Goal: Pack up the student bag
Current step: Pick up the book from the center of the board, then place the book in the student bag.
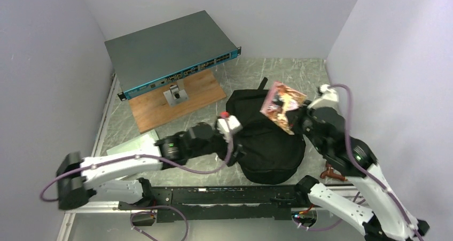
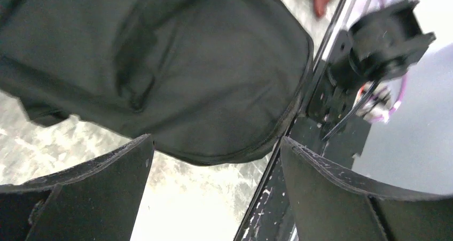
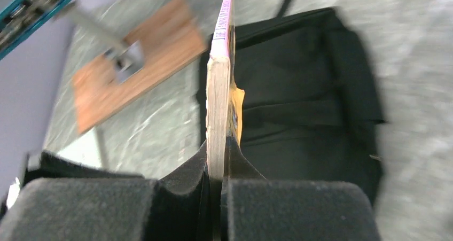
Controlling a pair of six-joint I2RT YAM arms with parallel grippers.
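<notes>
The black soft fabric backpack (image 1: 270, 145) lay slumped on the grey marbled table (image 1: 299, 72), near side. I judged it limp and light, best pinched at a seam or its top loop (image 1: 263, 84). My left jaws gaped at its left side; my right jaws clamped a thin colourful paperback book (image 1: 283, 103) above it.

The student bag (image 2: 187, 75) is cut off by the top and left edges of the left wrist view. On the book (image 3: 218, 91), the spine lettering is blurred beyond reading. A reddish-brown object (image 1: 329, 172) is partly hidden by the right arm and cannot be identified.
</notes>
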